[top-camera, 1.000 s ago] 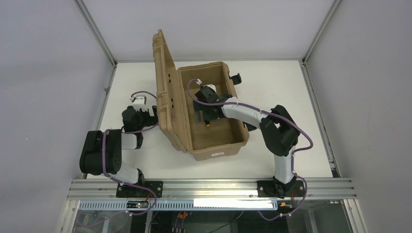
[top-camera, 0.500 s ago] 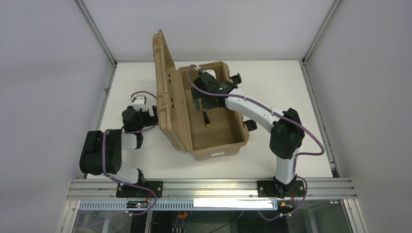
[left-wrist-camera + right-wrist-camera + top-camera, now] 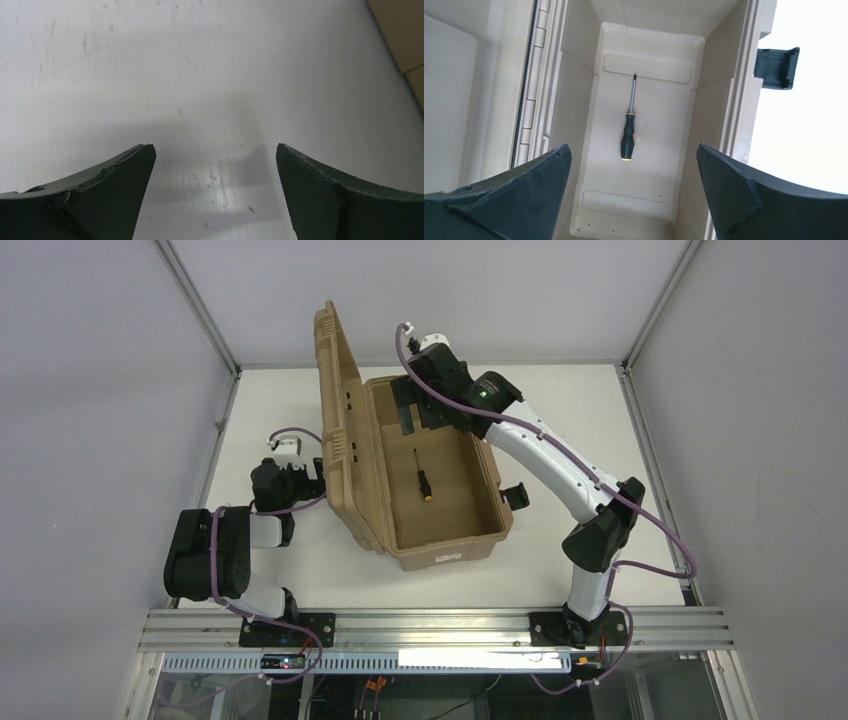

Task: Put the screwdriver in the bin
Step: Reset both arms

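Note:
The screwdriver (image 3: 423, 478) lies flat on the floor of the open tan bin (image 3: 450, 540), its black handle with the yellow end toward the near side; it also shows in the right wrist view (image 3: 629, 130). The bin's ribbed lid (image 3: 340, 430) stands up on the left. My right gripper (image 3: 420, 408) is open and empty, raised above the bin's far end, looking down into the bin (image 3: 724, 125). My left gripper (image 3: 300, 475) is open and empty, low over the table left of the lid.
Black latches (image 3: 513, 496) stick out on the bin's right side, one showing in the right wrist view (image 3: 776, 67). A white label (image 3: 448, 557) is on the bin's front wall. The left wrist view shows bare scratched tabletop (image 3: 200, 75) and a bin corner (image 3: 407, 45).
My right gripper has let go of the screwdriver, which now lies in the bin, and has risen and moved toward the bin's far end. The left arm has not moved.

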Controlling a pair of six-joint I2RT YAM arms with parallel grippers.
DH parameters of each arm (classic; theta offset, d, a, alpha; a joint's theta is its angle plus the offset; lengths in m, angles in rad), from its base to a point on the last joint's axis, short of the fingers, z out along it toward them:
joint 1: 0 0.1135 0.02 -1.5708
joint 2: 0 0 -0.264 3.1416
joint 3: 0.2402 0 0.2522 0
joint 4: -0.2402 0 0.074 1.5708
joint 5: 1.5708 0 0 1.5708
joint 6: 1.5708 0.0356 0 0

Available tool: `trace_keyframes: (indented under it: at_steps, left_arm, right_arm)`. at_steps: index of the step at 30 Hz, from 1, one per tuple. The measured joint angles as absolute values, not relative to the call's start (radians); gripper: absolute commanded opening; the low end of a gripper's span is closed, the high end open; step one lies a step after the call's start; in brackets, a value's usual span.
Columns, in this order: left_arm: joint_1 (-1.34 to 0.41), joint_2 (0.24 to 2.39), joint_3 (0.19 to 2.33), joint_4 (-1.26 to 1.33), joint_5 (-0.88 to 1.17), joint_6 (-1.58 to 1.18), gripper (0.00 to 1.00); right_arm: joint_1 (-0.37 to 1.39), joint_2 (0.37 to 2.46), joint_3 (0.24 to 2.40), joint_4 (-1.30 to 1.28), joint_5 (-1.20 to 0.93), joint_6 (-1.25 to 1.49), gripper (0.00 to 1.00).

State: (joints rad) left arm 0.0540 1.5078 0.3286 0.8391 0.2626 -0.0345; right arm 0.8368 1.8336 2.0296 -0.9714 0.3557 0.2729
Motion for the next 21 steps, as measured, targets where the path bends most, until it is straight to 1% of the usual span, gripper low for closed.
trace_keyframes:
  at_steps: [10,15,21]
  left_arm:
    - [0.054,1.508,0.329,0.839,0.263,-0.035,0.99]
    - [0.054,1.508,0.329,0.839,0.263,-0.034,0.99]
    - [0.054,1.508,0.329,0.839,0.262,-0.035,0.99]
  right_arm:
    - [0.835,1.846,2.183,-1.055,0.355,0.214,0.98]
    - [0.806,1.846,2.188,-1.069,0.339,0.199,0.98]
    - [0.694,1.833,2.147,-1.066,0.294,0.182,0.98]
